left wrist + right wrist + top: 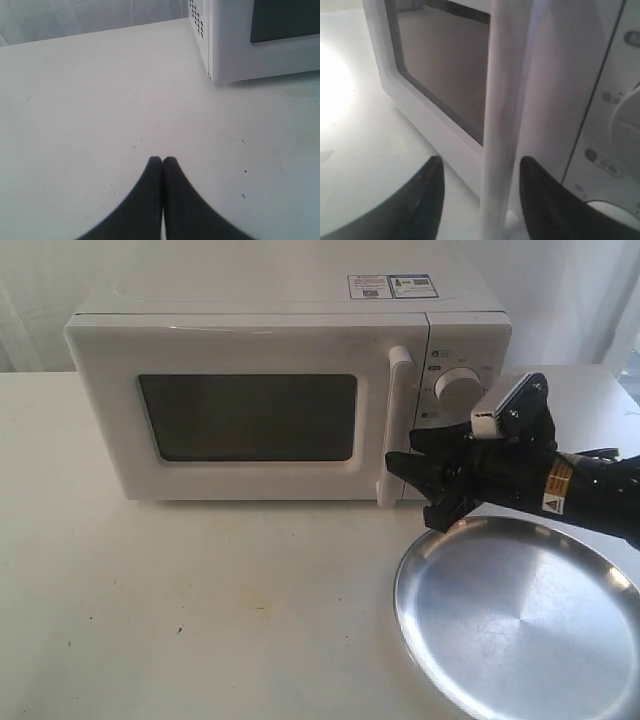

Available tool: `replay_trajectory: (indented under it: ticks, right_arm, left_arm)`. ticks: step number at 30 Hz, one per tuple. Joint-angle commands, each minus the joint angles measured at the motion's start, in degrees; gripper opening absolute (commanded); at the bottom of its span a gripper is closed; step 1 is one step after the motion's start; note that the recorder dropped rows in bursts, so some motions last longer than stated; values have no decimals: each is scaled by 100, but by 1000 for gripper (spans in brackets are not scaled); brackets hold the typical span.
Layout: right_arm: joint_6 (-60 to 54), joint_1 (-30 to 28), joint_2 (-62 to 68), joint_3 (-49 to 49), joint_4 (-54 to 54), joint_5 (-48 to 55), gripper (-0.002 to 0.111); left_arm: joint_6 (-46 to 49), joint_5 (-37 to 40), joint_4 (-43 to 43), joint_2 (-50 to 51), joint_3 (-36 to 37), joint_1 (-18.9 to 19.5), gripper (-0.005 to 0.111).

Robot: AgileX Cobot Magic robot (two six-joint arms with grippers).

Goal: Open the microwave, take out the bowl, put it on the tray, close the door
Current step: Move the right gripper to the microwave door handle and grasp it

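The white microwave (290,320) stands at the back of the table with its door (250,420) shut. Its dark window (445,65) fills a small part of the right wrist view. My right gripper (425,485) is open at the lower end of the white bar handle (502,125), and the handle stands between the two black fingers (427,195), not pinched. The silver tray (520,620) lies on the table in front of the microwave's right side, under my right arm. The bowl is hidden. My left gripper (163,160) is shut on nothing above bare table, beside the microwave's corner (212,55).
A round white dial (458,390) sits on the control panel just right of the handle. The white tabletop (200,610) stretches in front of the microwave. White curtains hang behind.
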Motion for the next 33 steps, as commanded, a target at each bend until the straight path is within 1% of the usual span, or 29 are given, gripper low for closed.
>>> replay_trajectory:
  ticks: [1, 7, 11, 13, 15, 16, 19, 20, 25, 27, 29, 32, 33]
  right_arm:
    - [-87, 3, 1, -211, 27, 329, 42]
    - [91, 185, 97, -470, -98, 612, 42]
    - [275, 317, 357, -631, -321, 612, 42]
    - [275, 341, 401, -647, -330, 612, 40]
    - [292, 352, 401, -647, -366, 625, 34]
    - [329, 352, 401, -647, -367, 625, 28]
    - [360, 352, 401, -636, -388, 625, 5]
    - [360, 352, 401, -636, -402, 625, 0]
    - [371, 352, 391, -636, -722, 611, 0]
    - [511, 352, 391, -636, -1117, 464, 0]
    - [839, 352, 381, -636, -1692, 93, 0]
    - [1237, 352, 381, -636, -2594, -963, 0]
    - [1320, 352, 381, -636, -2894, -1105, 0]
  left_arm:
    - [-32, -6, -20, -12, 19, -5, 0]
    - [-32, -6, -20, -12, 19, -5, 0]
    - [-32, -6, -20, -12, 19, -5, 0]
    - [-32, -6, -20, -12, 19, -5, 0]
    - [-32, -6, -20, -12, 19, -5, 0]
    - [-32, -6, -20, -12, 19, -5, 0]
    - [-32, -6, -20, -12, 19, -5, 0]
    - [-32, -6, -20, -12, 19, -5, 0]
    - [-32, -6, -20, -12, 19, -5, 0]
    - [-32, -6, -20, -12, 19, -5, 0]
    - [-32, -6, -20, -12, 19, -5, 0]
    - [-32, -6, -20, -12, 19, -5, 0]
    - [-32, -6, -20, -12, 19, -5, 0]
